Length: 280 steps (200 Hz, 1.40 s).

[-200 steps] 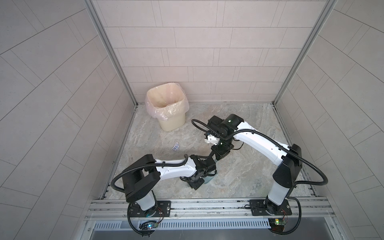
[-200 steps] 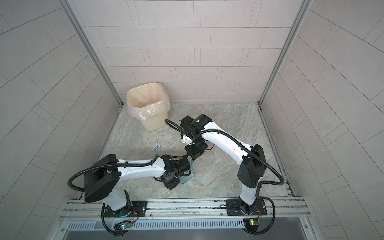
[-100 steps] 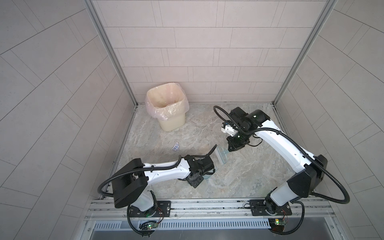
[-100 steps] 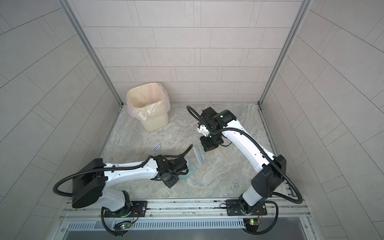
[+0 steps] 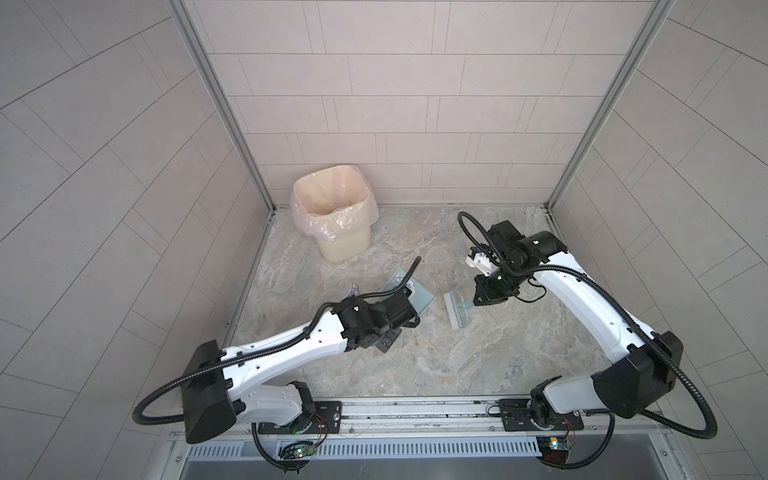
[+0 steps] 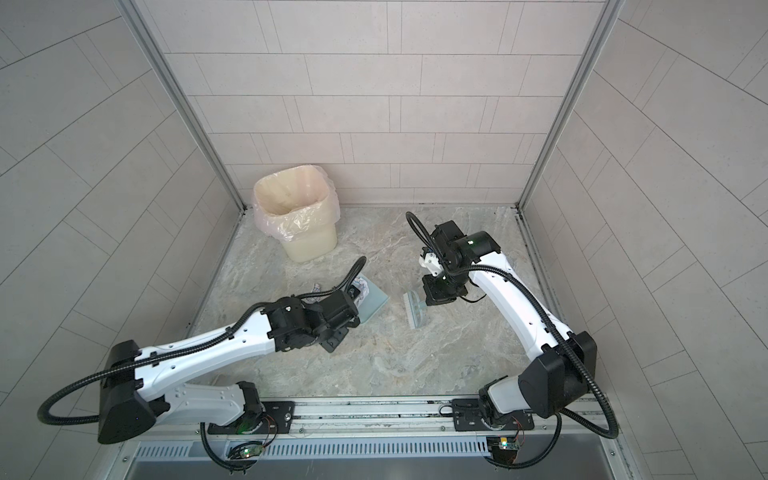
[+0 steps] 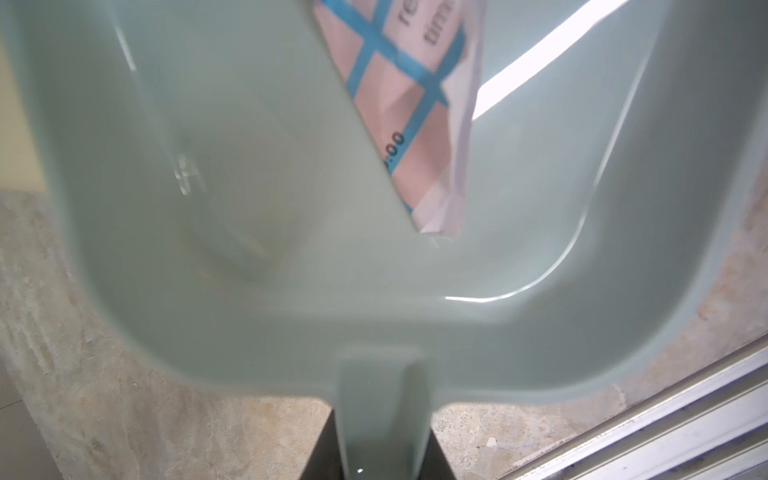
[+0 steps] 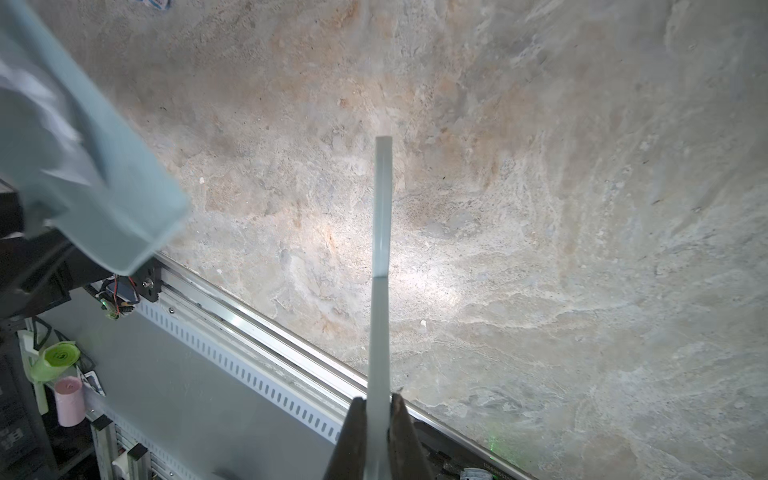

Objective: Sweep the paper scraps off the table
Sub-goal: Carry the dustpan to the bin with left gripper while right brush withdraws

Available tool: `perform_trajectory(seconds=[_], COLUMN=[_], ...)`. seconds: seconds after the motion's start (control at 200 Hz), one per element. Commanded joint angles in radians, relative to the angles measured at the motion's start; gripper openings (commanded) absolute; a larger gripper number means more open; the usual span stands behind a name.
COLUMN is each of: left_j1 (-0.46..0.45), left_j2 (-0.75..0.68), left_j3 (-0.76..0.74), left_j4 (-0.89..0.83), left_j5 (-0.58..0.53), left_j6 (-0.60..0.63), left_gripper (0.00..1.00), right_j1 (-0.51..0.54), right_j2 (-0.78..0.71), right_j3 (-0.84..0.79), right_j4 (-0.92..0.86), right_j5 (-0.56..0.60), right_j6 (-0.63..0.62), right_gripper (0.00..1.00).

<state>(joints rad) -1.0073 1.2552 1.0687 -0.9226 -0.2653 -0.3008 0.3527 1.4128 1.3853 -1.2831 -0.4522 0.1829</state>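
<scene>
My left gripper [image 7: 382, 457] is shut on the handle of the pale blue dustpan [image 7: 257, 257], which shows in both top views [image 5: 419, 305] [image 6: 374, 305], left of centre. A paper scrap with blue grid print [image 7: 415, 104] lies inside the pan [image 6: 362, 289]. Another scrap [image 5: 354, 289] [image 6: 317, 286] lies on the table [image 5: 457, 365] just left of the pan. My right gripper [image 8: 378, 415] is shut on the stem of the pale blue brush [image 8: 382, 216], whose head [image 5: 455, 311] [image 6: 414, 311] hangs to the right of the pan, apart from it.
A cream bin lined with a clear bag [image 5: 336, 216] [image 6: 297, 212] stands open in the back left corner. Tiled walls close off three sides. A metal rail [image 5: 415, 411] runs along the front edge.
My right gripper has carried the brush to the right, away from the dustpan. My left arm has drawn back to the left with the pan, which now sits farther back.
</scene>
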Motion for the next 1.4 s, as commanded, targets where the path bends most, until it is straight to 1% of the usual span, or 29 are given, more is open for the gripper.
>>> perform_trajectory(seconds=[0.0,0.115,0.225,0.36,0.53,0.756,0.911,1.056,1.141,1.251,1.396], left_j1=[0.05,0.096,0.183,0.276,0.456,0.691,0.807,0.895,0.929,0.944,0.949], left_j2=[-0.041,-0.074,-0.083,-0.063,-0.055,-0.013,0.041,0.105,0.16,0.25,0.387], left_j3=[0.094,0.181,0.276,0.392,0.474,0.55,0.611,0.648,0.692,0.776,0.948], left_j4=[-0.145,-0.216,-0.293,-0.392,-0.442,-0.459,-0.441,-0.395,-0.384,-0.382,-0.401], left_j5=[-0.053,-0.086,-0.066,-0.077,-0.035,-0.005,-0.004,-0.041,-0.074,-0.142,-0.203], left_j6=[-0.017,-0.009,-0.004,0.021,0.076,0.191,0.257,0.317,0.355,0.405,0.462], left_gripper=[0.0,0.0,0.0,0.0,0.0,0.0,0.0,0.0,0.0,0.0,0.0], right_j1=[-0.021,-0.039,-0.05,-0.058,-0.063,-0.073,-0.078,-0.086,-0.088,-0.09,-0.092], right_j2=[-0.023,-0.013,-0.001,0.018,0.028,0.02,0.005,-0.012,-0.016,-0.021,-0.012], right_j3=[-0.015,-0.02,-0.02,-0.01,0.015,0.008,-0.004,-0.032,-0.044,-0.055,-0.051], right_j4=[0.016,0.02,0.022,0.022,0.014,0.01,0.011,0.018,0.021,0.027,0.02], right_j5=[-0.033,-0.053,-0.07,-0.082,-0.087,-0.089,-0.089,-0.093,-0.101,-0.109,-0.119], right_j6=[-0.034,-0.054,-0.069,-0.084,-0.097,-0.103,-0.103,-0.103,-0.105,-0.107,-0.113], right_gripper=[0.0,0.0,0.0,0.0,0.0,0.0,0.0,0.0,0.0,0.0,0.0])
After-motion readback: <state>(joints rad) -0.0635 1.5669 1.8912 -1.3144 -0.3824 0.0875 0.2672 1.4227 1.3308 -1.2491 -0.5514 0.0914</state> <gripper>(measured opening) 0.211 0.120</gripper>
